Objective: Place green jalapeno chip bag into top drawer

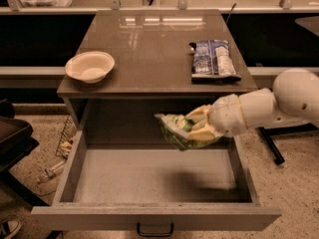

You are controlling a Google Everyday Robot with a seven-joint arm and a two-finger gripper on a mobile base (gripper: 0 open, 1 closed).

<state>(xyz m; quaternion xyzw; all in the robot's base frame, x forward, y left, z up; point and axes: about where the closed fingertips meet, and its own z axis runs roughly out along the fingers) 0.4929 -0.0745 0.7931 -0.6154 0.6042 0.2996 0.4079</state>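
Observation:
The green jalapeno chip bag (pixel 174 129) is a crumpled light-green foil bag, held in the air over the right rear part of the open top drawer (pixel 149 176). My gripper (pixel 198 127) comes in from the right on a white arm and is shut on the bag's right end. The drawer is pulled fully out, its flat bottom bare, with a small dark handle (pixel 155 230) on its front. The bag hangs below the counter top's level and above the drawer floor.
A white bowl (pixel 89 66) sits on the counter top at the left. A flat blue-and-white bag (pixel 213 59) lies on the counter at the right. A wire basket and a bottle (pixel 51 171) lie on the floor to the left of the drawer.

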